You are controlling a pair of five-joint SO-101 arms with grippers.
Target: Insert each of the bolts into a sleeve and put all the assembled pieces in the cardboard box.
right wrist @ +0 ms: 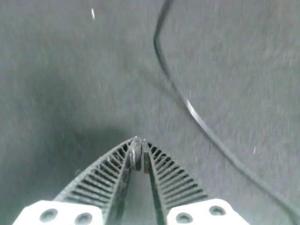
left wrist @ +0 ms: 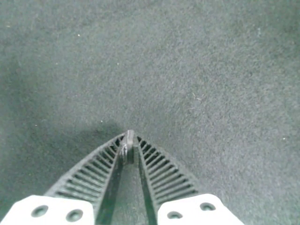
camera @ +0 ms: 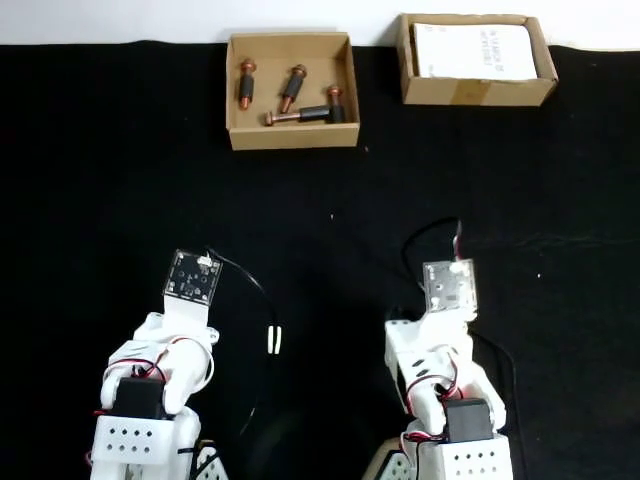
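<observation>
Bolts (camera: 292,88), four in all, each seated in a dark sleeve (camera: 246,92), lie inside the cardboard box (camera: 290,137) on the far side of the black table (camera: 120,180). A second box (camera: 475,92) holding white paper sits to one side of it. The left gripper (left wrist: 129,140) and right gripper (right wrist: 138,145) hang over the cloth at the near side, jaws closed tip to tip, holding nothing.

High view: overhead, looking down on table (camera: 90,200). 2 wrist views: close over same table, facing down.
</observation>
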